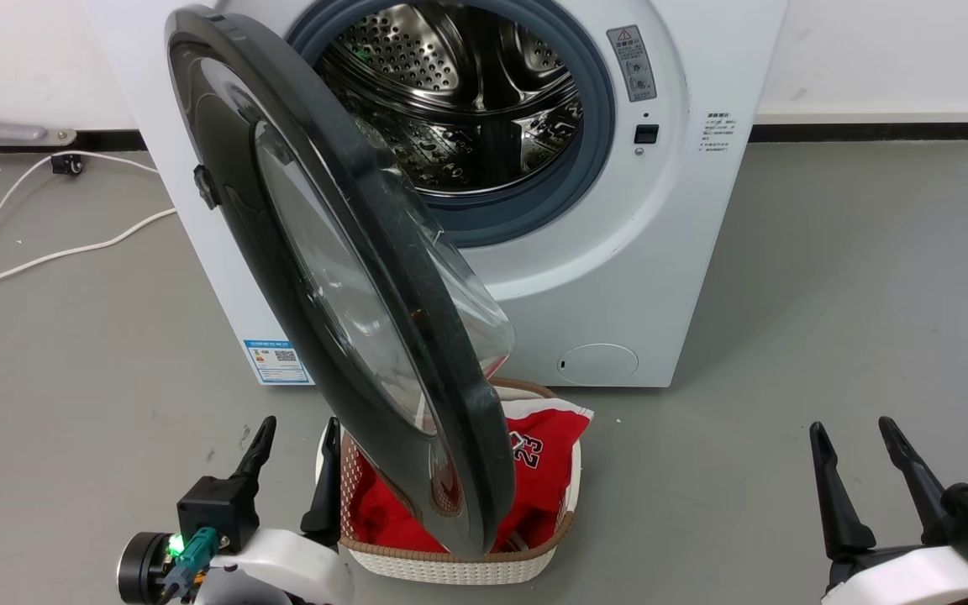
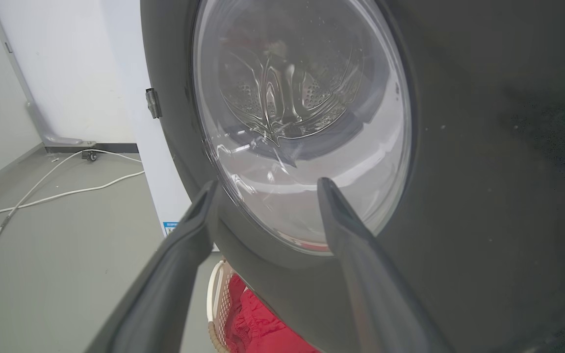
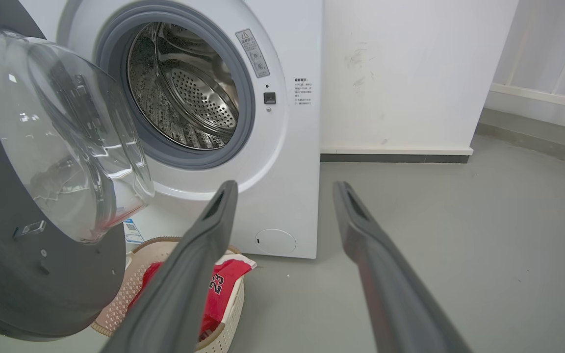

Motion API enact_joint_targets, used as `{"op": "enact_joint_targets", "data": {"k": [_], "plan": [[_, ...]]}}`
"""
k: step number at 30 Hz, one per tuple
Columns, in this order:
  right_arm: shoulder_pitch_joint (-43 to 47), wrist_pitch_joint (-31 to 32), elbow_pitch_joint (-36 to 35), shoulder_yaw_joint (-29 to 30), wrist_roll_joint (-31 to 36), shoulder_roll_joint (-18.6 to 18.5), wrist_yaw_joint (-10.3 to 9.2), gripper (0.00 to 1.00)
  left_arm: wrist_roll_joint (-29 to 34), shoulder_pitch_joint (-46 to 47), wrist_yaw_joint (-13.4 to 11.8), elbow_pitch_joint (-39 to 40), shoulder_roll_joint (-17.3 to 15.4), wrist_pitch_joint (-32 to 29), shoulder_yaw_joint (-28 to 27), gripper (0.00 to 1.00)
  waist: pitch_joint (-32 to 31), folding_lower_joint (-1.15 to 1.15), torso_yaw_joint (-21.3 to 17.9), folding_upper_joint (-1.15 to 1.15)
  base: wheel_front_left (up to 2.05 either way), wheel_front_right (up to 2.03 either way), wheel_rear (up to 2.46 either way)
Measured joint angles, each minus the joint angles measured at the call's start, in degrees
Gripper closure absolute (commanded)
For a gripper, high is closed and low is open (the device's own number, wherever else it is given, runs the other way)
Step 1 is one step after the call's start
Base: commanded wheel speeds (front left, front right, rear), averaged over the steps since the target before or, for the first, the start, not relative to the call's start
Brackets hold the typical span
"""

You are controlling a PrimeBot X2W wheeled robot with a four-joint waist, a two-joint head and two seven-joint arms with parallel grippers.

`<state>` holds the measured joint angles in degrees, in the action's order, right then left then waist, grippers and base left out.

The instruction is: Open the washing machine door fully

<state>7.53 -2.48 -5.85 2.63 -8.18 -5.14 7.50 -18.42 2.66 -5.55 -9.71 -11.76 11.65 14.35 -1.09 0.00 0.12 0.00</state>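
With fingers wide and empty on left gripper point(image 1: 300, 424) and right gripper point(image 1: 850, 424), press the black rim of the half-open washing machine door point(image 1: 341, 277), not its glass, swinging it further left

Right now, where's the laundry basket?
Head view, lower centre: the laundry basket sits on the floor under the washing machine door, beside the left gripper.

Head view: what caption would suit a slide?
Washing machine door hangs open above a basket of red clothes; left hand, right hand open.
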Motion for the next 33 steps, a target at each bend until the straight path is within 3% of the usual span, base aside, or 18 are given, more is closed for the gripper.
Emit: {"op": "enact_joint_targets", "data": {"k": [2,16,28,33], "plan": [[0.0,0.0,0.1,-0.1,0.0,0.0,0.00,0.00,0.0,0.0,0.0,0.0,0.0,0.0,0.0,1.00,0.0,0.00,0.0,0.00,0.00,0.00,0.00],[0.0,0.0,0.5,-0.1,-0.1,0.0,0.00,0.00,0.0,0.7,-1.6,5.2,-0.6,-0.1,-0.5,1.00,-0.2,0.00,0.3,0.00,0.00,0.00,0.00],[0.0,0.0,1.0,0.5,-0.3,0.3,0.00,0.00,2.5,5.7,-4.5,24.2,-2.1,-1.2,-1.7,1.00,-0.9,0.00,0.6,0.00,0.00,0.00,0.00],[0.0,0.0,1.4,0.1,-0.2,0.5,0.00,0.00,4.7,8.2,-4.9,32.3,-1.7,-1.4,0.5,1.00,-1.4,0.00,0.5,0.00,0.00,0.00,0.00]]}}
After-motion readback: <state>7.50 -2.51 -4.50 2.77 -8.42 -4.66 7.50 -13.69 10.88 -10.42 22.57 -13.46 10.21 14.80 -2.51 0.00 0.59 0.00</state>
